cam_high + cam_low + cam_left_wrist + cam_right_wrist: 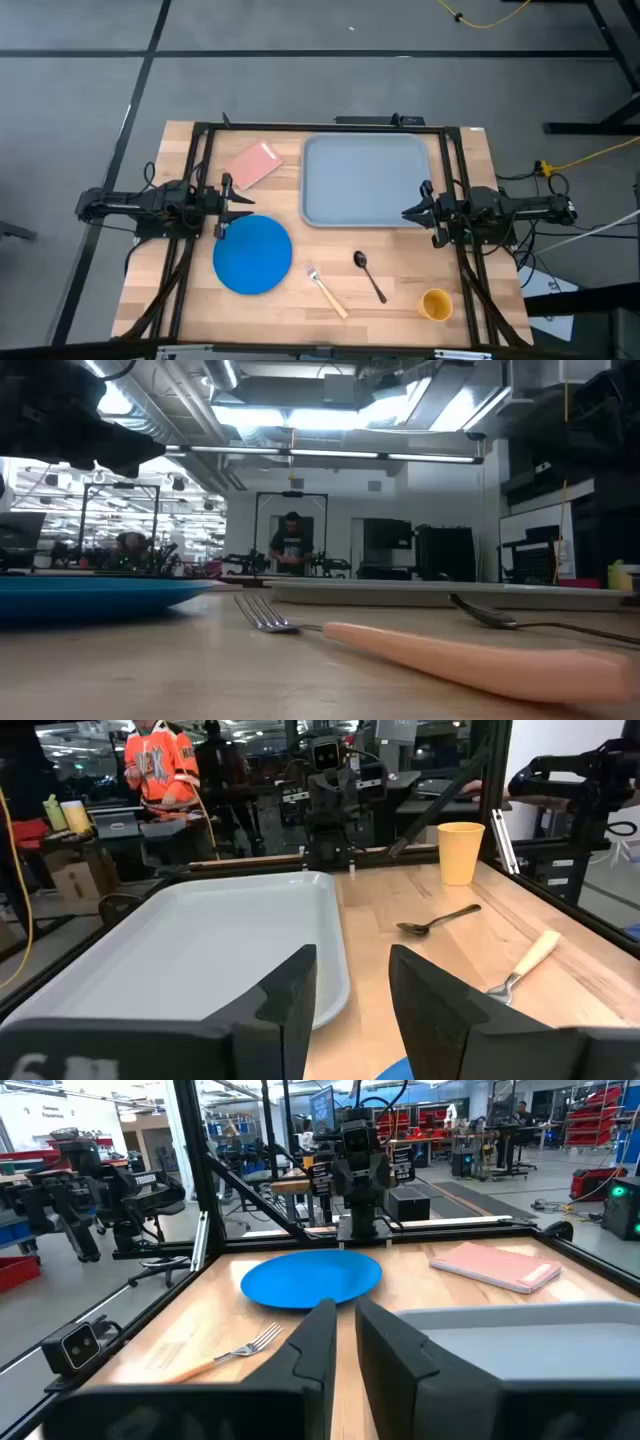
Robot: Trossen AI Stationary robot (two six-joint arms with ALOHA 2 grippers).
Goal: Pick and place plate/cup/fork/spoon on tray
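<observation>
Nothing on the tray yet. Blue plate flat on the wood near the left gripper, just off the tray's near left corner. Fork and black spoon side by side in front of the tray, close but not touching. Yellow cup alone, near the front right corner of the table. Pink card left of the tray. Left gripper open a little, holding nothing. Right gripper over the tray's right edge, fingers a small gap apart, also holding nothing. Plate probably light, stiff and smooth, so best pinched at the rim. Cup likely light, easy to tip. Fork and spoon thin, low, hard to grab; best held at the handle.
</observation>
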